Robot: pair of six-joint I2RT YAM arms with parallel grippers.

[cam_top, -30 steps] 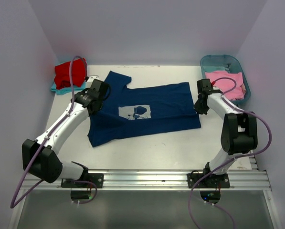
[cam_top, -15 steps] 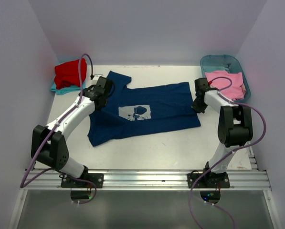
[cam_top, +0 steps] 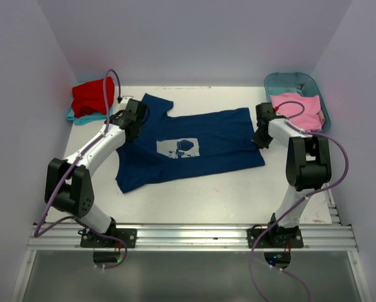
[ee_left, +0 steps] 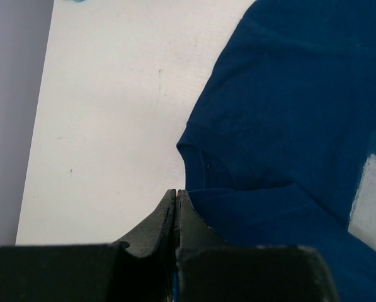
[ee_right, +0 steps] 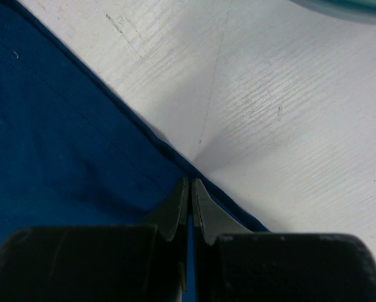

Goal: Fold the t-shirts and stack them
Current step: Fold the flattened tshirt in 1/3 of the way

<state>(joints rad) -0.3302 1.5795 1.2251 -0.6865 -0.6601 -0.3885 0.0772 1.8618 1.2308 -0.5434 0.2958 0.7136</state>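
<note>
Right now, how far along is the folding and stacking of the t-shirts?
Done: a red shirt sits folded on a teal shirt in the far left corner. In hand: the navy shirt lies spread flat, unfolded, with the left gripper and right gripper each shut on an edge. Left: folding it, plus the pink shirt draped over the tub.

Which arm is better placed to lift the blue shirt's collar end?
Left: the left pincer is shut on the navy shirt beside its collar; the right pincer pinches the far hem.
</note>
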